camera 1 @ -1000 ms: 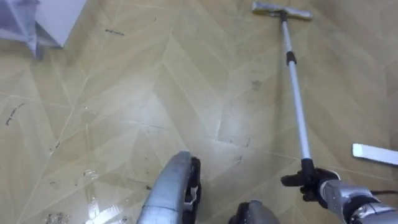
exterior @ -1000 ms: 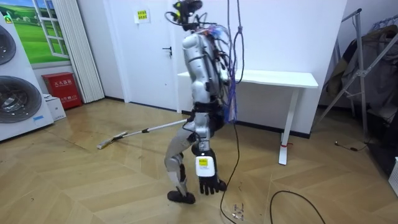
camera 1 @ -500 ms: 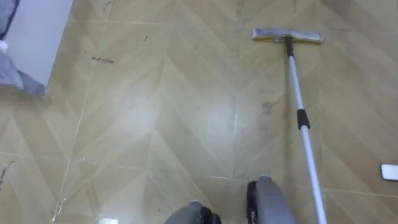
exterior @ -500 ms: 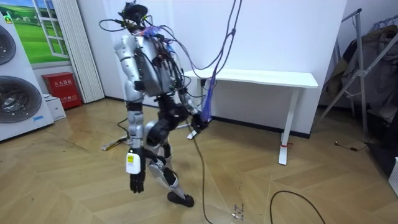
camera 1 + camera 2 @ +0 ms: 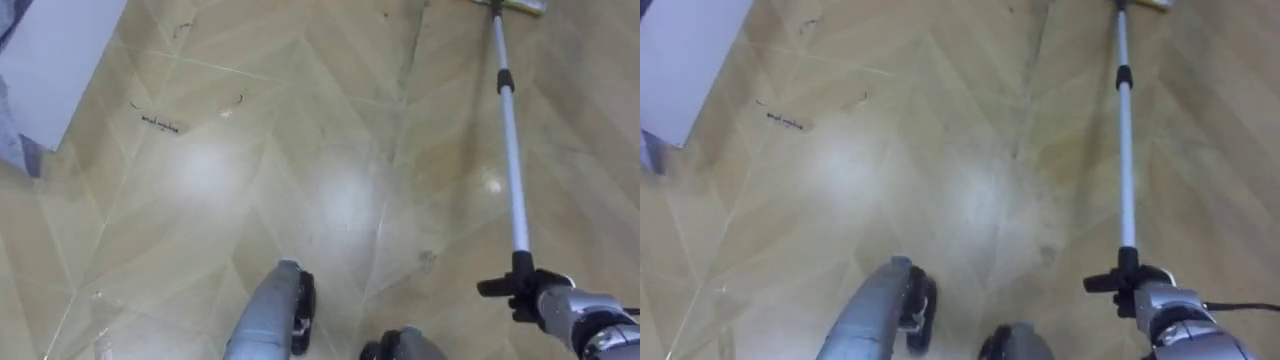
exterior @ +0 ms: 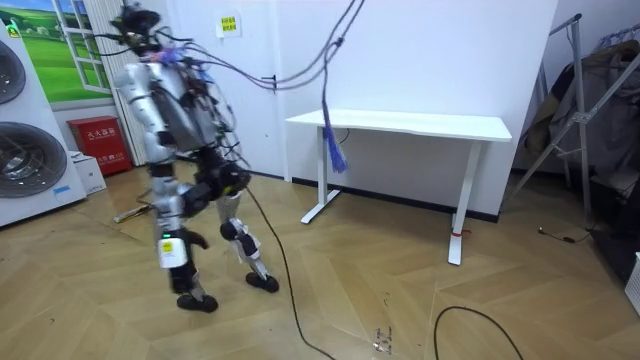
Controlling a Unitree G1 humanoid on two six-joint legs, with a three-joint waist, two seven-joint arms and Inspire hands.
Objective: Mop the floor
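Observation:
A mop with a long silver pole (image 5: 509, 140) lies stretched ahead of me over the wooden floor (image 5: 330, 170). Its flat head (image 5: 517, 5) sits at the top edge of the left eye view. My right hand (image 5: 548, 297) is at the lower right, its dark fingers curled round the pole's black near end; the right eye view shows the same right hand (image 5: 1148, 294) and the pole (image 5: 1125, 150). In the room view I stand mid-stride at the left side, and the mop pole (image 6: 132, 213) pokes out low in front of me. My left hand (image 6: 173, 252) hangs loose by my thigh.
A white panel (image 5: 55, 60) lies on the floor ahead to my left, with dark scuff marks (image 5: 160, 122) beside it. The room view shows stacked washing machines (image 6: 25, 150), a red box (image 6: 100, 140), a white desk (image 6: 400, 125) and a floor cable (image 6: 480, 320).
I have walked across the room to the room view's left, towards the washing machines, with the mop ahead of me. The eye views shifted with the steps; my right hand kept its hold.

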